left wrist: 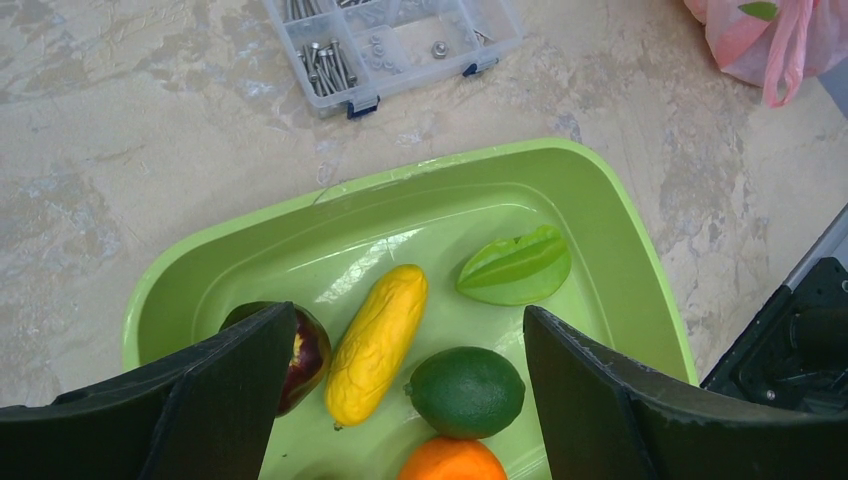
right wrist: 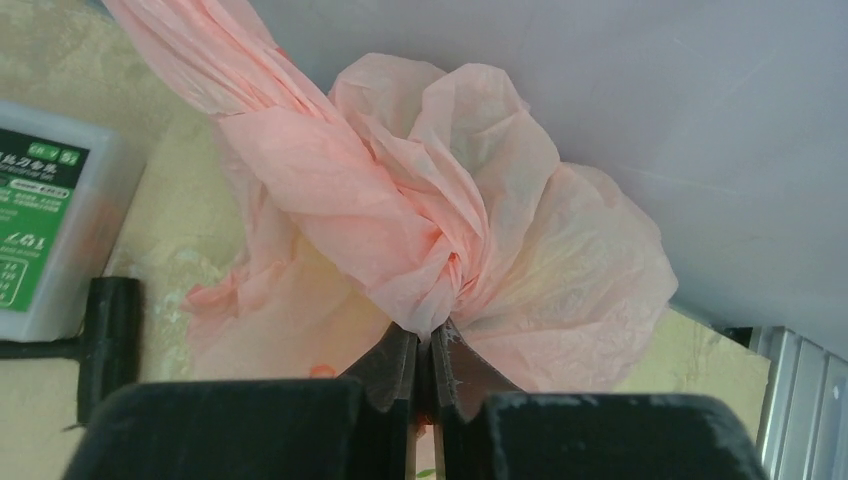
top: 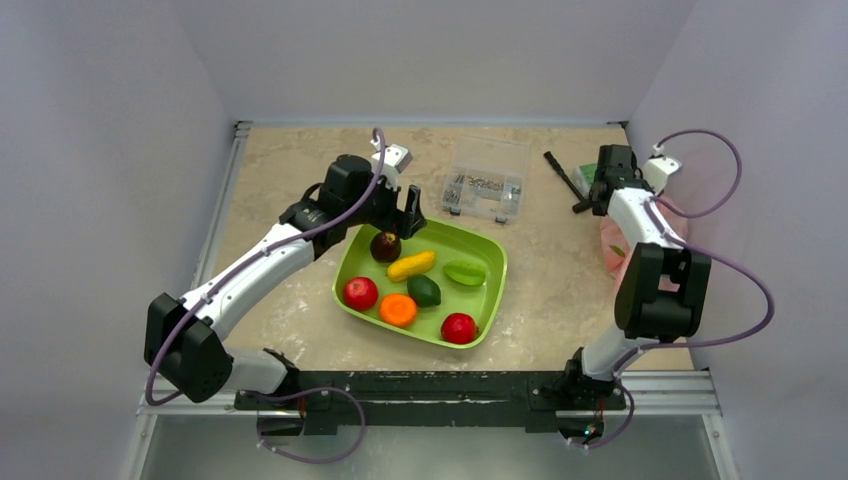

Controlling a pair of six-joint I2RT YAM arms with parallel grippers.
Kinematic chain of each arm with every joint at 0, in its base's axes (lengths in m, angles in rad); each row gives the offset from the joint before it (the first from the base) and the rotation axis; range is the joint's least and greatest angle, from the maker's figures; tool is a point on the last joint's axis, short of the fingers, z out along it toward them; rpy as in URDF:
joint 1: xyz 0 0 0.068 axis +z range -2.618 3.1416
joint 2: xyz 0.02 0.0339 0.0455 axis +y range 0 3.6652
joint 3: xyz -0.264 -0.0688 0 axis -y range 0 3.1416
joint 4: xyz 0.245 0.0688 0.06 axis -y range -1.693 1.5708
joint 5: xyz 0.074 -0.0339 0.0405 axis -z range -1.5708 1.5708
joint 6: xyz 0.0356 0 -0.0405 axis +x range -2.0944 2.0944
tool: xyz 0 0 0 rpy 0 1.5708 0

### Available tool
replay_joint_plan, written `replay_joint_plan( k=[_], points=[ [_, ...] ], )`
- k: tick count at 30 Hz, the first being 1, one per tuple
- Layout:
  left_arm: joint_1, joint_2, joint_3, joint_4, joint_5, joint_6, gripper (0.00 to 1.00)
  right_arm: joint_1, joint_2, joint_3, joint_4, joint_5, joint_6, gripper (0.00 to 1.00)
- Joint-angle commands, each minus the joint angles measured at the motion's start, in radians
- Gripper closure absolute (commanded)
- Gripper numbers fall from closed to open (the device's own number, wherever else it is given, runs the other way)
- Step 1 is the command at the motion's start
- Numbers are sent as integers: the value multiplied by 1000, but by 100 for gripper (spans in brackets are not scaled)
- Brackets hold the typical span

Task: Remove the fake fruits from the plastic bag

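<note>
The pink plastic bag (right wrist: 480,200) lies crumpled against the right wall (top: 612,250); a corner of it with a loop handle shows in the left wrist view (left wrist: 770,40). My right gripper (right wrist: 432,340) is shut on a twisted bunch of the bag's plastic. What the bag holds is hidden, apart from a green leaf shape (left wrist: 760,10) showing through. My left gripper (top: 408,215) hangs open over the far left of the green tray (top: 478,300), holding nothing (left wrist: 408,330). Between its fingers I see a stubby yellow fruit (left wrist: 378,340) and a dark green lime (left wrist: 465,390).
The tray (left wrist: 600,190) also holds a dark maroon fruit (top: 385,245), a green star fruit (top: 465,272), two red fruits and an orange (top: 398,309). Behind it stands a clear parts box (top: 487,178). A black T-handle tool (right wrist: 105,330) and a green-labelled box (right wrist: 40,220) lie near the bag.
</note>
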Motion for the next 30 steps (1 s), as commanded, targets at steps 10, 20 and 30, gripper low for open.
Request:
replay_joint_plan(
  k=[10, 20, 30],
  points=[
    [-4, -70, 36, 0, 2, 20, 16, 285, -256, -131, -59, -104, 13, 100],
    [-24, -76, 39, -26, -16, 49, 16, 406, -399, -219, -92, -420, 5, 100],
    [-54, -57, 29, -26, 4, 82, 16, 429, -498, -282, -128, -658, -11, 100]
  ],
)
